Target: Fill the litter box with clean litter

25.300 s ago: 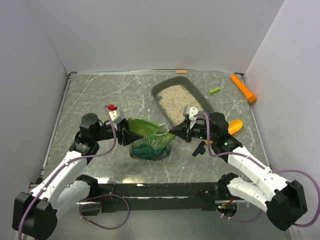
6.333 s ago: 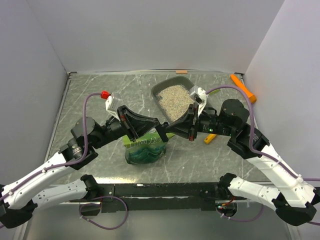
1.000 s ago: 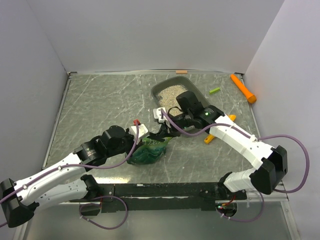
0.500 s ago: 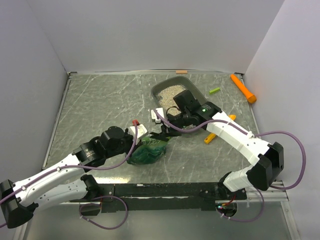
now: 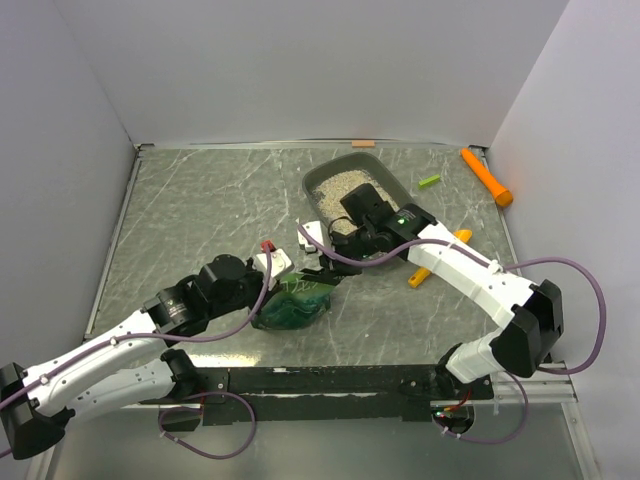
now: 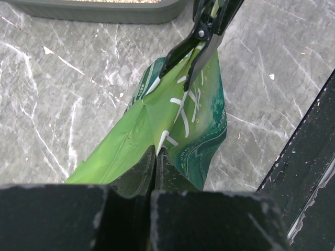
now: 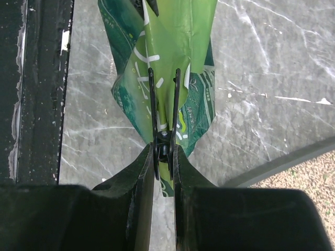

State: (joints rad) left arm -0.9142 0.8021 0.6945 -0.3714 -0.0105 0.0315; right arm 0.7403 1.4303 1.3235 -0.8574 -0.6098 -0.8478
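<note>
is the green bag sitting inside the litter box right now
No, the green bag lies on the table, outside the rim of the litter box and nearer the arms' bases.

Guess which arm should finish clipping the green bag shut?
Right, probably: the right fingers hold the black clip astride the folded edge of the green bag, while the left fingers only pinch the bag steady.
</note>
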